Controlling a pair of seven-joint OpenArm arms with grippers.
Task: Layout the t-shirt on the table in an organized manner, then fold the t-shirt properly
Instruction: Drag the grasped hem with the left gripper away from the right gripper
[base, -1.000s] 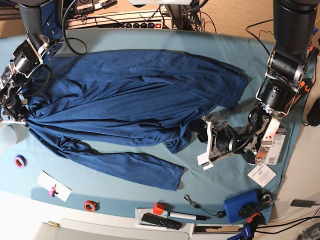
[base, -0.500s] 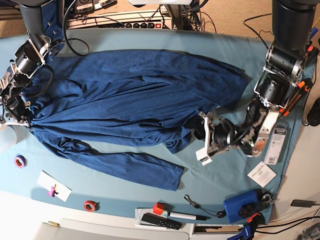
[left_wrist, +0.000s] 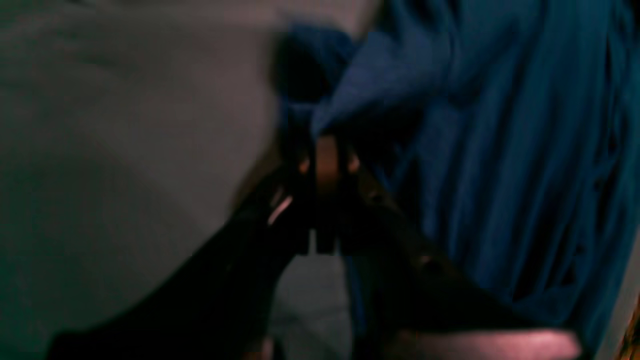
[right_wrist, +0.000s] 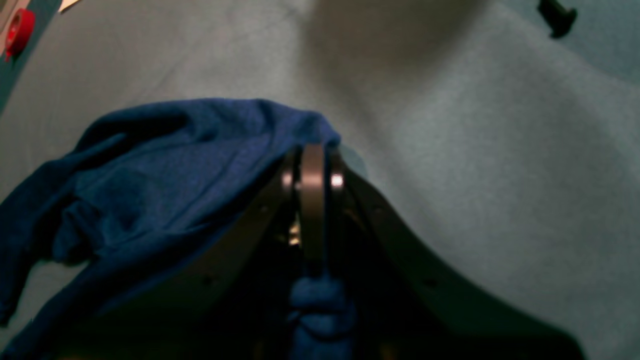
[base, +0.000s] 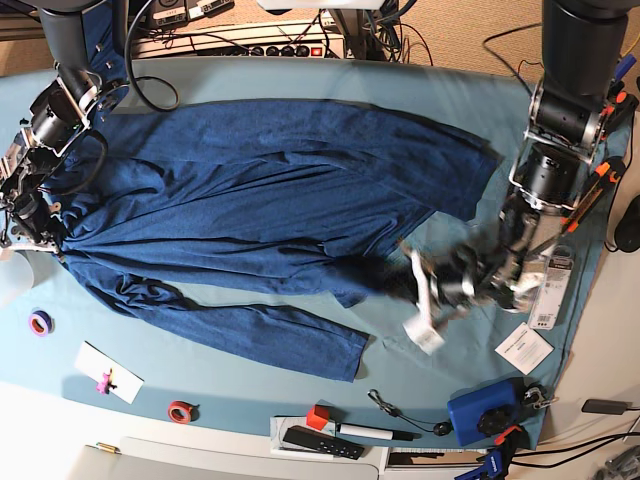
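The navy t-shirt (base: 260, 210) lies spread and rumpled across the middle and left of the teal-covered counter (base: 470, 90). At far left of the base view, the right claw (base: 28, 228) is clamped on the shirt's bunched edge. Lower right of centre, the left claw (left_wrist: 325, 150) is closed narrow, pinching a fold of the shirt.
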